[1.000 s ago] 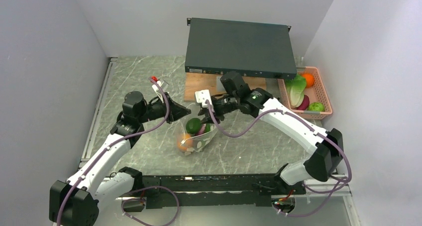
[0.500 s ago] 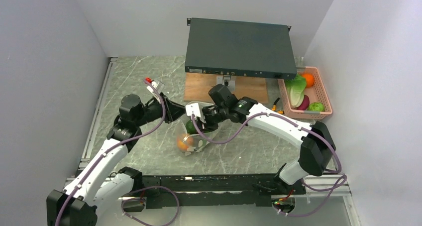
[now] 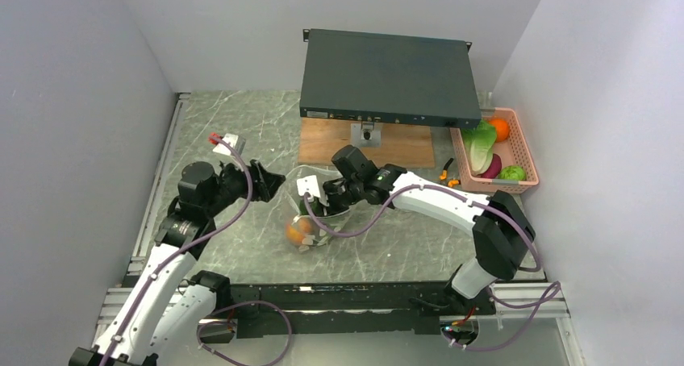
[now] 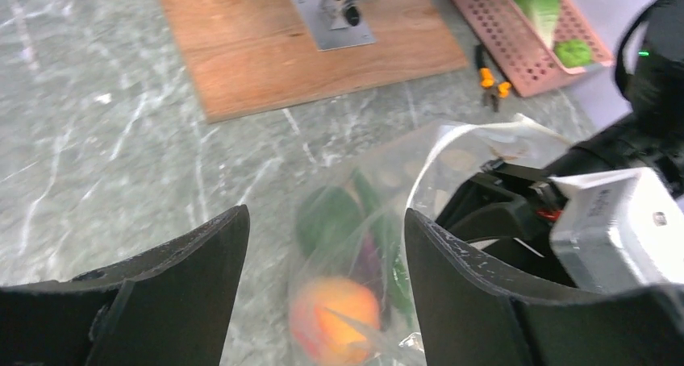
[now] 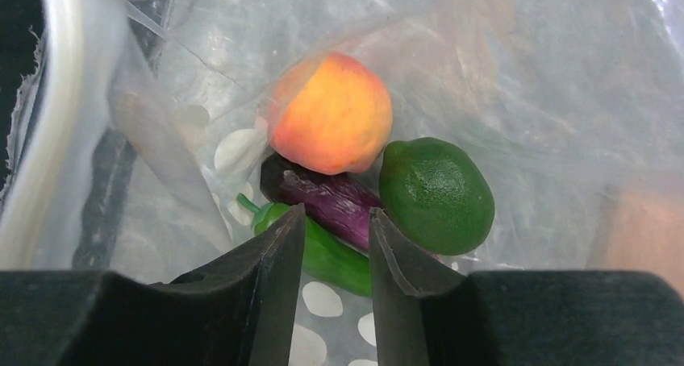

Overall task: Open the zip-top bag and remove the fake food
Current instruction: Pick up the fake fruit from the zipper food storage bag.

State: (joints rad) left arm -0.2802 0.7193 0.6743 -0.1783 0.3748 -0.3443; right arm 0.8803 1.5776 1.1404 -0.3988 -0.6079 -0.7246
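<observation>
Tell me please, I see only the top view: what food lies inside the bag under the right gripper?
Observer: The right wrist view shows four pieces in the bag: a peach, a lime, a purple eggplant and a green pepper.
Operator: Does the right gripper hold one of them?
Observer: No. The right gripper is inside the bag, its jaws a little apart, pointing at the pepper and the eggplant, with nothing seen clamped between them.
Operator: And the left gripper?
Observer: In the left wrist view the left gripper is wide open and empty, and the bag lies ahead of it.
</observation>
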